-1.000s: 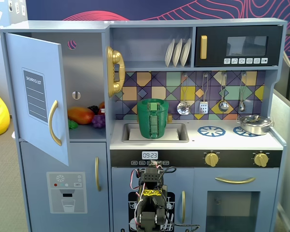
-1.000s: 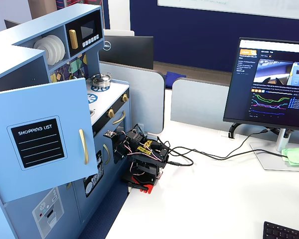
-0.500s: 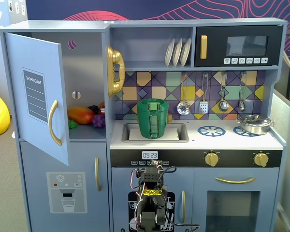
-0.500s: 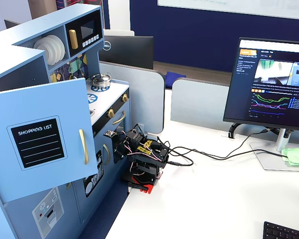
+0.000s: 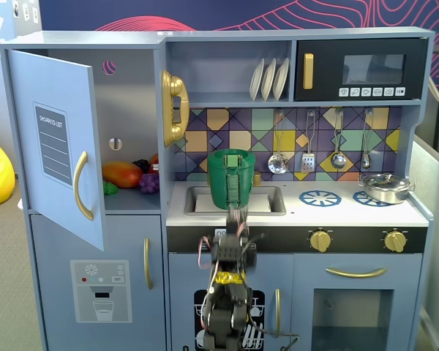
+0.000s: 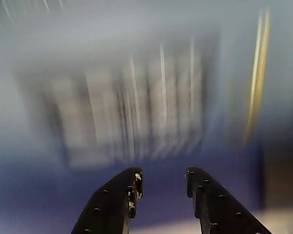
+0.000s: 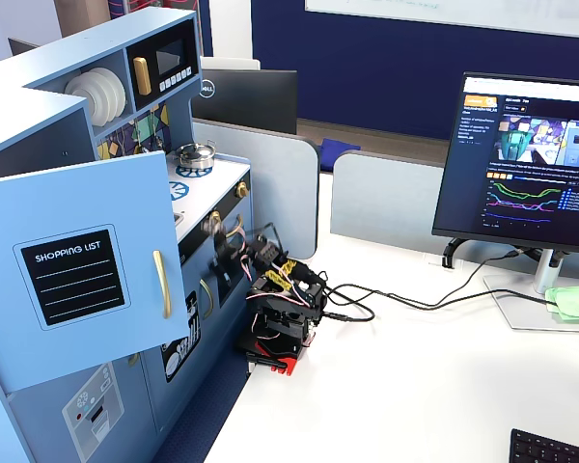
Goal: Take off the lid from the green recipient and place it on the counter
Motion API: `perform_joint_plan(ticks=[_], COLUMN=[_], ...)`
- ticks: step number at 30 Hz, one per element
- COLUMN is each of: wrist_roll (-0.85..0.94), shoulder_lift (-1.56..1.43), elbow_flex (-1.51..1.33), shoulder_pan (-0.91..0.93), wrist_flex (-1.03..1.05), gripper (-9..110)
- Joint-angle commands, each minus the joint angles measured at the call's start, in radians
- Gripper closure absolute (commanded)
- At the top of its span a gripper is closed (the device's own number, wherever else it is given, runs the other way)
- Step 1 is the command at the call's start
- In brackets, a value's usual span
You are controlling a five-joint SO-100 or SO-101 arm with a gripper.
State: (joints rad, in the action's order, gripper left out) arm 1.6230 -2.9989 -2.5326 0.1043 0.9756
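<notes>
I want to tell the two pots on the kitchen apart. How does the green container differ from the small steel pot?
The green recipient is tall, dark green plastic; the steel pot is low, wide, shiny metal. The green recipient stands at the sink, left in a fixed view, while the steel pot sits on a printed burner at the right end of the counter. The green recipient carries its lid; whether the steel pot has one I cannot tell. Both stand upright.

1 green recipient (image 5: 230, 179), 3 white plates (image 5: 269, 79), 1 steel pot (image 5: 385, 188), 2 gold knobs (image 5: 320, 240).
</notes>
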Motion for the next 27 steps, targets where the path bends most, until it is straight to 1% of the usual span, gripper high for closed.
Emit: perform_joint_plan(ticks=[1, 3, 7, 9, 11, 13, 18, 27], wrist_roll=[0.061, 0.103, 0.13, 0.12, 0.117, 0.12, 0.103, 0.074], shoulder_lift=[0.143, 0.199, 0.288, 0.305, 0.308, 0.31, 0.37, 0.54], elbow_flex=[0.325, 0.42, 0.534, 0.534, 0.503, 0.485, 0.511, 0.644], shoulder_pan=[-0.025, -0.017, 0.003, 0.005, 0.0, -0.005, 0.021, 0.012], wrist_flex=[-0.216, -0.253, -0.348, -0.439, -0.549, -0.607, -0.646, -0.644], gripper=[101, 100, 89, 84, 81, 80, 76, 73])
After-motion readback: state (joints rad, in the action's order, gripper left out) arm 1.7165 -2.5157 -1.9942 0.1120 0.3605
